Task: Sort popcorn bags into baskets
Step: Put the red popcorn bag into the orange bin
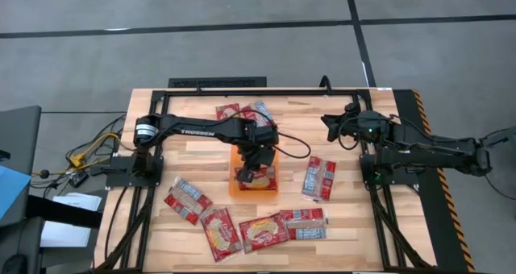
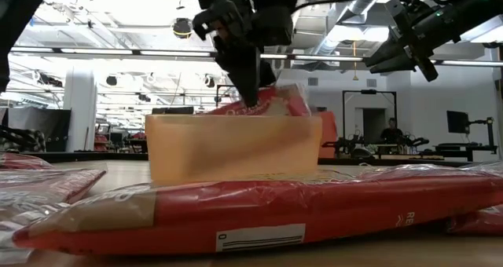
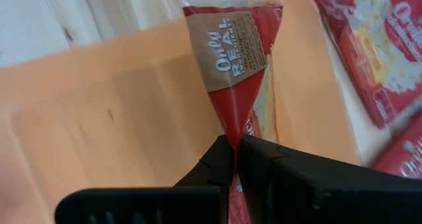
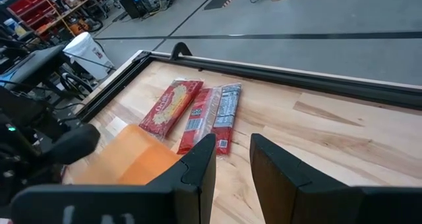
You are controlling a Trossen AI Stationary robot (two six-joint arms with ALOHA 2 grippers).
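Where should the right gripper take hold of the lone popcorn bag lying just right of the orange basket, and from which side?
The popcorn bag lies flat and alone on the table, right of the orange basket. Probably best to come straight down and pinch one long edge, since the flat face offers no purchase. The right gripper is open, parked above the table's far right. The left gripper pinches another bag over the basket.

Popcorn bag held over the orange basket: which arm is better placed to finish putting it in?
Left. The left gripper is shut on a popcorn bag directly over the orange basket. The right gripper hovers open near the table's far right side, holding nothing.
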